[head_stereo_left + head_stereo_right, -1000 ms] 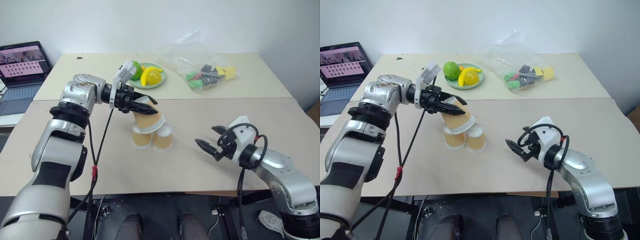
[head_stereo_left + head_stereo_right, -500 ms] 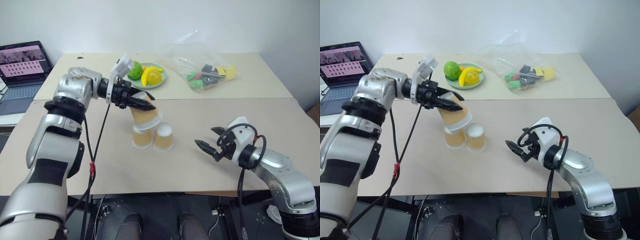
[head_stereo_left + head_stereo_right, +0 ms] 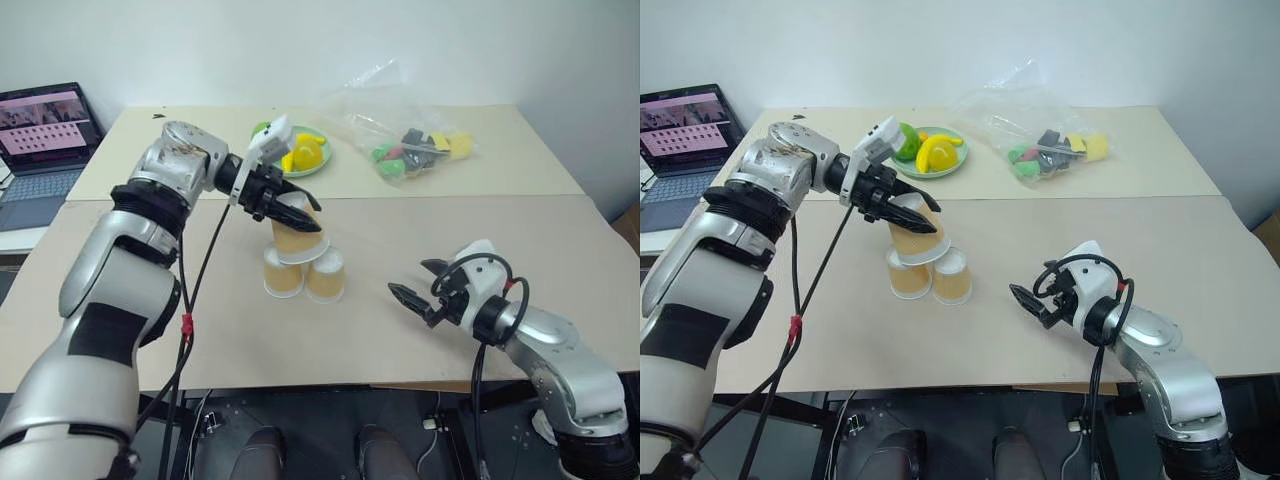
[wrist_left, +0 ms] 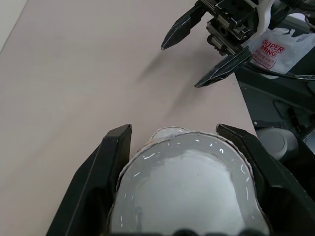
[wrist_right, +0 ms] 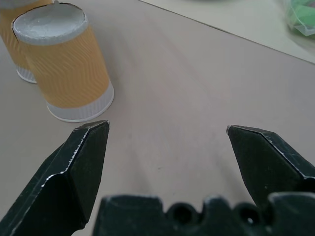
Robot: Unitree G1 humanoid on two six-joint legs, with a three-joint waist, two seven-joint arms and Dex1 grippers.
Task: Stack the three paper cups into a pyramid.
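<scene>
Black fingers of the right gripper [image 3: 414, 283] stand wide apart with bare table [image 3: 420, 230] between them, well apart from the cups. Ahead of those jaws, two paper cups [image 3: 305, 275] stand upside down, touching side by side, their long axes upright. Just above them, the left gripper [image 3: 298, 212] clamps the third cup [image 3: 297, 236] between its two fingers; this cup is also inverted, rim down, leaning slightly, its rim at the two base cups' tops. Whether it rests on them cannot be told. Its upper part is hidden behind the fingers. Farther off lie a fruit plate [image 3: 300, 153] and a plastic bag [image 3: 405, 130].
</scene>
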